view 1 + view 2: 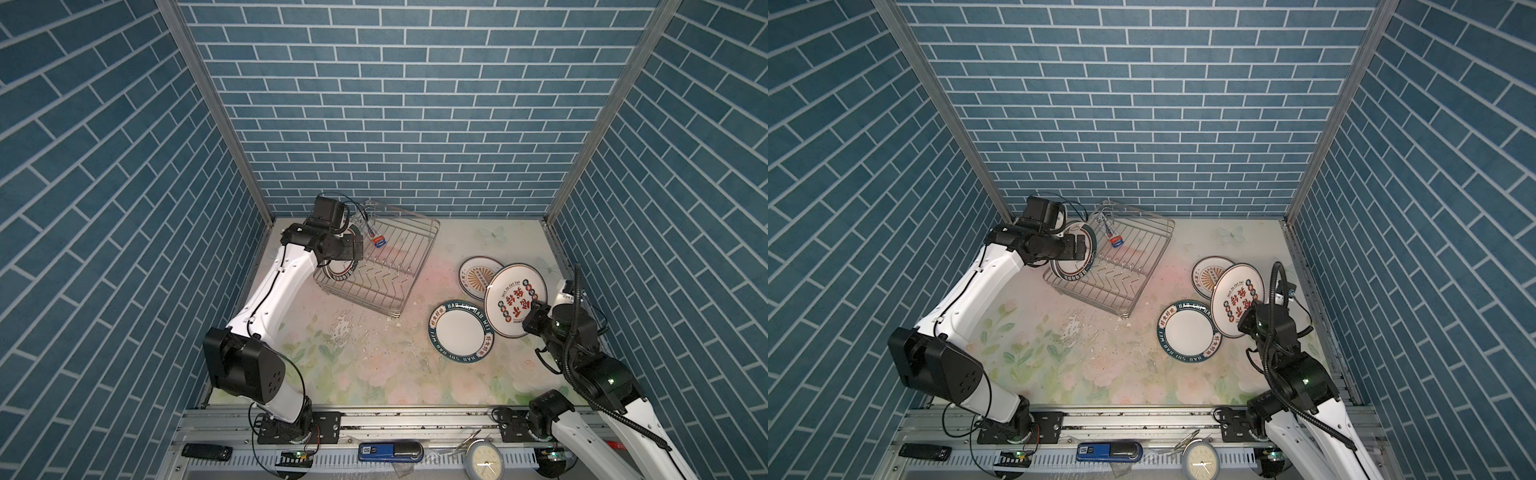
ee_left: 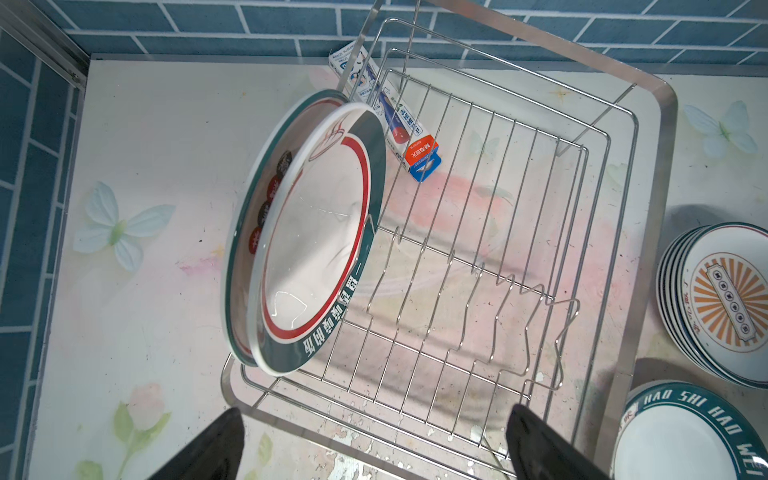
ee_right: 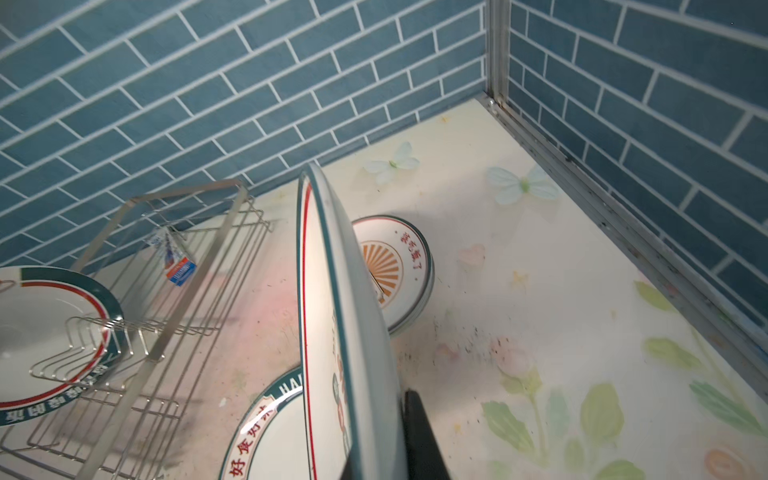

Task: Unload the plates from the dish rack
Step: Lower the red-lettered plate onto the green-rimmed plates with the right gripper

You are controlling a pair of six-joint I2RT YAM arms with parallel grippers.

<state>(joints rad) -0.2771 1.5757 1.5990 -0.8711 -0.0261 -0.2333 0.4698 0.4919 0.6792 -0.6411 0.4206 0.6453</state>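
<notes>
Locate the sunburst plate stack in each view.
Top view: sunburst plate stack right of the dish rack.
Top view: same spot.
Left wrist: right edge.
Right wrist: centre, behind the held plate.
Shared landmark: the dish rack.

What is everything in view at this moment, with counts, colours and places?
dish rack: one, silver wire, back left of the table
plates in the rack: two, white with teal rims, standing tilted at the rack's left end
small carton: one, white, blue and orange, in the rack's far corner
sunburst plates: one stack, count unclear, white with orange centres, right of the rack
lettered plate: at least one, white with teal rim, flat, in front of the stack
held plate: one, white with red characters, lifted and tilted at right
table: one, pale floral
clock: one, white face, front rail
blue device: one, front rail
black device: one, front rail, left
left gripper: open, empty, by the rack
right gripper: shut on the held plate's rim
</notes>
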